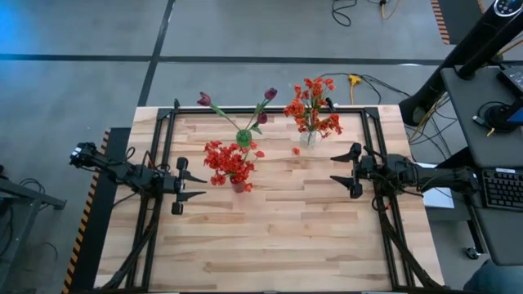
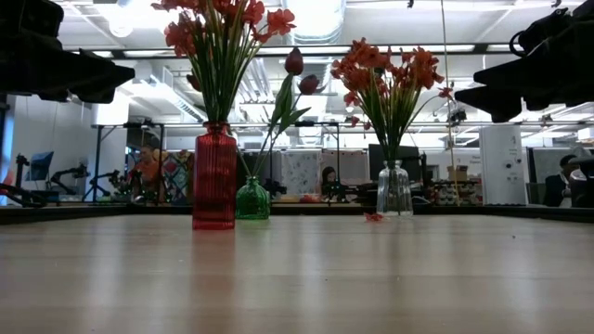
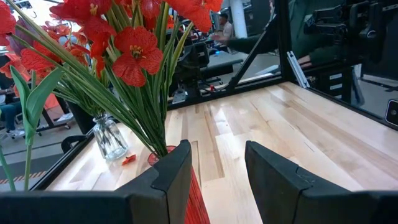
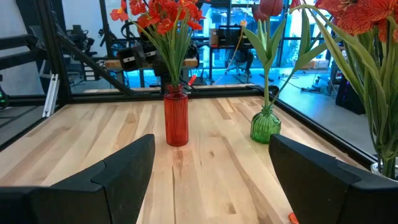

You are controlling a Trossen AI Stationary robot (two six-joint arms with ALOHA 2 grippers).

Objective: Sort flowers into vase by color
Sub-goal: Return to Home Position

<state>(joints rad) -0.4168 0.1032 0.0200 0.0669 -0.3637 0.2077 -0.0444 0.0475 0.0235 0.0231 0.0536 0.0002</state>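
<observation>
My left gripper (image 1: 196, 185) hangs over the left side of the wooden table (image 1: 270, 237), its two fingers spread apart with nothing between them; in the left wrist view the gap between the dark fingers (image 3: 174, 180) shows bare boards and part of the red vase. The red vase (image 1: 239, 186) stands close ahead of it. My right gripper (image 1: 339, 169) sits over the right side, facing inward, its fingers likewise wide apart and empty; it is well apart from all three vases.

The flowers are all in vases. The red blooms (image 1: 229, 159) fill the red vase near the table's middle. The dark purple tulips (image 1: 204, 100) stand in the small green vase (image 1: 243, 137) just behind it, their stems leaning out to either side. The orange-red blooms (image 1: 310, 106) stand in the clear vase (image 1: 309, 137) toward the far right. All three vases are upright. A small red petal (image 1: 296, 150) lies on the boards just beside the clear vase.
</observation>
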